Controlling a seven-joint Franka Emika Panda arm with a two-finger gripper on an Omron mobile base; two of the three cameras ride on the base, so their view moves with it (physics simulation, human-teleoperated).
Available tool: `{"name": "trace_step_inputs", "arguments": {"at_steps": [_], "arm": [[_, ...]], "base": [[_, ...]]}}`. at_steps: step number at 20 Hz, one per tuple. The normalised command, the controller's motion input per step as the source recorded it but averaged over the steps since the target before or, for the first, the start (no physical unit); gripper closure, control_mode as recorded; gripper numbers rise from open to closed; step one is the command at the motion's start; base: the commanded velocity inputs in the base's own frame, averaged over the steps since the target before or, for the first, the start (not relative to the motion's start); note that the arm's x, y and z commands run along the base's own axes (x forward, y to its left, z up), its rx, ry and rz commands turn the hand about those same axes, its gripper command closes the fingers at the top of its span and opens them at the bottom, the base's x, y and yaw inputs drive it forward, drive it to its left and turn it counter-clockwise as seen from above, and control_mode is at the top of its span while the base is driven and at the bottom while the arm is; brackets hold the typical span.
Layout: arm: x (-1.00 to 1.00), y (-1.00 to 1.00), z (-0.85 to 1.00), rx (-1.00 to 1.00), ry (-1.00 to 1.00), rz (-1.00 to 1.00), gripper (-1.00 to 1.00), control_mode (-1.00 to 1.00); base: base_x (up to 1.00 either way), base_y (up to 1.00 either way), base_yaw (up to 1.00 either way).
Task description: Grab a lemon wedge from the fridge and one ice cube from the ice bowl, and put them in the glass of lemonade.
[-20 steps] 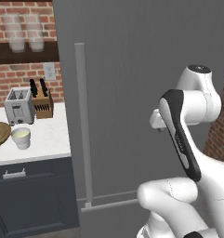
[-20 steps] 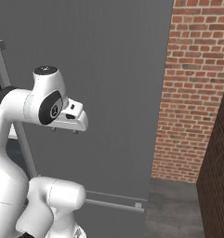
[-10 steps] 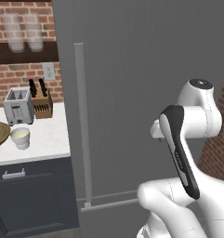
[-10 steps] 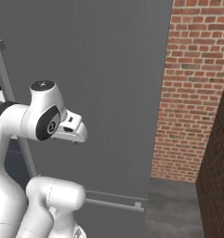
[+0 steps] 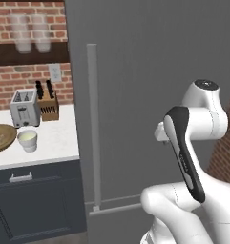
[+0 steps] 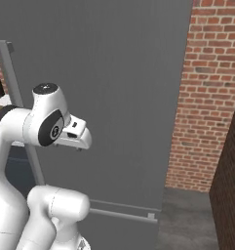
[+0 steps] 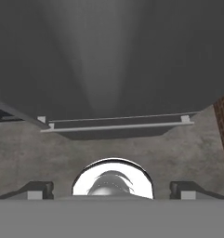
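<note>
Ice bowl: the brown wooden ice bowl (image 5: 1, 137) is seen at the far left of the left base view, cut by the picture's edge, lying on the white bench (image 5: 49, 147).
Glass of lemonade: the small whitish glass of lemonade (image 5: 27, 140) is set just beside the bowl's right rim, in front of the toaster (image 5: 24, 107).
Bench back: a knife block (image 5: 48, 104) is placed just right of the toaster against the brick wall (image 5: 21, 82); two tall clear glasses (image 5: 31, 32) are kept on a dark shelf (image 5: 26, 54) above.
Cabinet: a dark blue cabinet (image 5: 35, 200) with a pale handle is found under the bench.
Fridge: the tall dark grey fridge (image 5: 150, 66) is shown shut, its long vertical grey bar handle (image 5: 92, 119) running down the door's left side; a horizontal bar is fixed near the door's foot.
Lemon wedge: nothing yellow-green can be made out; the fridge's inside is hidden by the closed door.
Arm: the white arm (image 5: 190, 138) is folded up in front of the fridge door, well apart from the handle.
Claw: in the hand view the claw (image 7: 112, 189) is pointed down at the grey floor (image 7: 34, 153) by the fridge's foot, its two dark tips (image 7: 34, 189) spread wide apart with nothing held between them.
</note>
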Motion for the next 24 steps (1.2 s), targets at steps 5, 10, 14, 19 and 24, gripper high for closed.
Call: {"name": "trace_step_inputs", "arguments": {"at_steps": [5,10,14,19,24], "arm": [[0.0,0.0,0.0,0.0,0.0,0.0,-1.0,1.0],[0.0,0.0,0.0,0.0,0.0,0.0,-1.0,1.0],[0.0,0.0,0.0,0.0,0.0,0.0,-1.0,1.0],[0.0,0.0,0.0,0.0,0.0,0.0,-1.0,1.0],[0.0,0.0,0.0,0.0,0.0,0.0,-1.0,1.0]], "base": [[-0.26,0.41,0.0],[-0.31,0.45,0.0],[-0.26,0.55,0.0],[-0.12,0.71,0.0],[0.03,0.9,0.05]]}}
